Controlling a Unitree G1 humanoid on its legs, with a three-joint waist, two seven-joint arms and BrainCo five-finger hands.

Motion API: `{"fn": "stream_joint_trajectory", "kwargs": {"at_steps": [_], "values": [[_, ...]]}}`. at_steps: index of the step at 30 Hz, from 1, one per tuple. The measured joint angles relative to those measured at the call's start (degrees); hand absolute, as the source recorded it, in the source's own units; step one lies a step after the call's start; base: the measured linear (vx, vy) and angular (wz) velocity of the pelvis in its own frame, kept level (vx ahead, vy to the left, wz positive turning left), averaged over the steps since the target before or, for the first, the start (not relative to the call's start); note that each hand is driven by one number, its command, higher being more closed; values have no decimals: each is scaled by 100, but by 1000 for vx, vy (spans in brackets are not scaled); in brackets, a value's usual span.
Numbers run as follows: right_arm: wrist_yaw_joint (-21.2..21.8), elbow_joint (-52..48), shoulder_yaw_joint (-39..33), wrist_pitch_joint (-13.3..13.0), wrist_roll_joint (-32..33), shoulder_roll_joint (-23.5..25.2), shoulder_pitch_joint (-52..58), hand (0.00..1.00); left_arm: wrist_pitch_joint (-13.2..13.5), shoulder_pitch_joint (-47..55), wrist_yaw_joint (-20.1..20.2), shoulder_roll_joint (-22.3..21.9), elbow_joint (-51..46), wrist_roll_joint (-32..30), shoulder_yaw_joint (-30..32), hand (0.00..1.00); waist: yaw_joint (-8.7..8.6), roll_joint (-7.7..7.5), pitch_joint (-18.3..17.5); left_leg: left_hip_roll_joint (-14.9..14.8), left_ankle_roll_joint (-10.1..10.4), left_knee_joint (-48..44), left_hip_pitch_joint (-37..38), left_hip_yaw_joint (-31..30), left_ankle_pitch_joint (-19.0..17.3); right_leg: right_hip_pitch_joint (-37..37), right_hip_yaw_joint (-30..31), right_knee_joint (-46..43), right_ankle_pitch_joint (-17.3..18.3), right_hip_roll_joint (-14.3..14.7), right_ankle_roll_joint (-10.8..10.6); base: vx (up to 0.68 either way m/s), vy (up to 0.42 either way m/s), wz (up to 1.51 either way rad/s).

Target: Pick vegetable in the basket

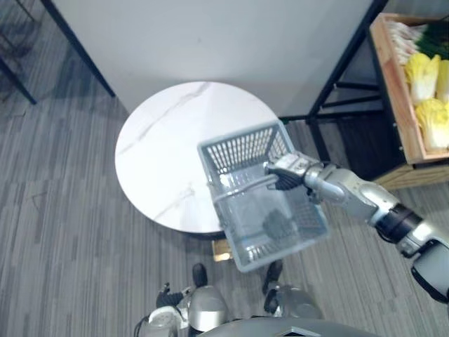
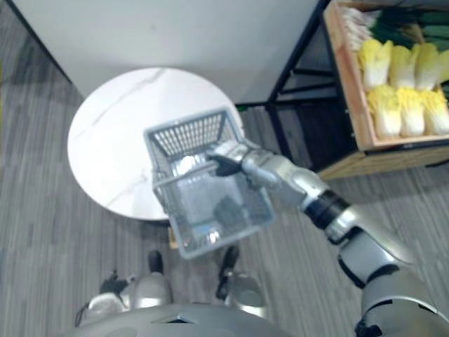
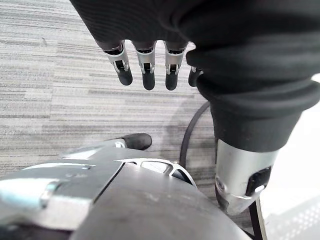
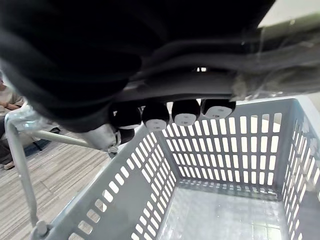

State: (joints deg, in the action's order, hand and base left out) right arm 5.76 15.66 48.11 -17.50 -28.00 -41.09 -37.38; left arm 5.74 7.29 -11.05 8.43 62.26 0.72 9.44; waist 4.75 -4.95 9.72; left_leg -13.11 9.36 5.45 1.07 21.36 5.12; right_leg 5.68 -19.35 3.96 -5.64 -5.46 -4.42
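Right hand (image 1: pixel 286 175) curled round handle (image 1: pixel 242 188) of grey basket (image 1: pixel 242 149), tilted over round white table (image 1: pixel 158 151) edge; vegetables (image 2: pixel 403 105) in wooden crate (image 2: pixel 349 105) well apart at right; left hand (image 3: pixel 145 60) relaxed, fingers straight

We see our left hand (image 3: pixel 150 30) hanging above the grey striped carpet (image 3: pixel 50 90), its dark-tipped fingers (image 3: pixel 148 70) straight and clear of it.

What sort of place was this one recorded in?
Probably a mock grocery shop: a wooden crate of cabbages stands at the right, and the right hand holds a grey shopping basket by its handle by a round white table.
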Motion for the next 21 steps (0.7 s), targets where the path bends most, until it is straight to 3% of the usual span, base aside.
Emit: {"fn": "stream_joint_trajectory", "kwargs": {"at_steps": [3, 6, 11, 13, 16, 19, 20, 21], "values": [[125, -226, -30, -36, 0, -453, 540, 100, -5, 19, 12, 2, 117, -104, 3, 0, -65, 15, -144, -5, 3, 0, 26, 22, -14, -31, 22, 37, -81, 26, 6, 59, 5, -12], [157, -250, -297, -44, 4, -603, 885, 100, -5, 61, 20, 4, 129, -116, 12, 0, -156, 17, -144, -13, 8, 0, 119, 73, -17, -105, 99, 142, -178, 67, 57, 44, 0, -16], [87, -276, -1246, -95, 194, -785, 2023, 100, -7, 241, 31, -122, 128, -206, 57, 0, -252, 188, -246, 12, 33, -2, 523, 320, -189, -286, 349, 13, -141, 56, 53, 40, 30, -24], [50, -378, -1817, -126, 185, -810, 2621, 100, -13, 304, 62, -142, 145, -215, 42, 0, -361, 232, -268, 59, 37, -1, 651, 417, -281, -109, 461, -466, 117, -35, 3, 3, 74, -29], [-131, -608, -2650, -133, 30, -820, 3438, 100, -54, 311, 139, -94, 168, -370, -49, 0, -548, 189, -252, 243, 20, 0, 827, 621, -365, 248, 747, -1225, 398, -246, -51, -14, 75, -29], [-193, -808, -3203, -75, -156, -813, 3921, 100, -94, 260, 169, -18, 166, -440, -127, 0, -712, 76, -221, 481, -69, -1, 802, 970, -429, 439, 1058, -1048, 310, -322, -215, -37, 110, -64], [-201, -834, -3229, 13, -311, -812, 3935, 100, -93, 233, 219, 17, 163, -496, -180, 0, -768, 78, -221, 539, -135, -2, 793, 1177, -412, 415, 590, -793, 414, -504, -145, -77, 117, -110], [-214, -827, -3242, 73, -388, -800, 3922, 100, -90, 157, 261, 16, 170, -604, -258, 0, -739, 278, -246, 374, -336, -3, 762, 1557, -445, 404, -344, -781, 697, -676, 205, -83, 111, -125]]}}
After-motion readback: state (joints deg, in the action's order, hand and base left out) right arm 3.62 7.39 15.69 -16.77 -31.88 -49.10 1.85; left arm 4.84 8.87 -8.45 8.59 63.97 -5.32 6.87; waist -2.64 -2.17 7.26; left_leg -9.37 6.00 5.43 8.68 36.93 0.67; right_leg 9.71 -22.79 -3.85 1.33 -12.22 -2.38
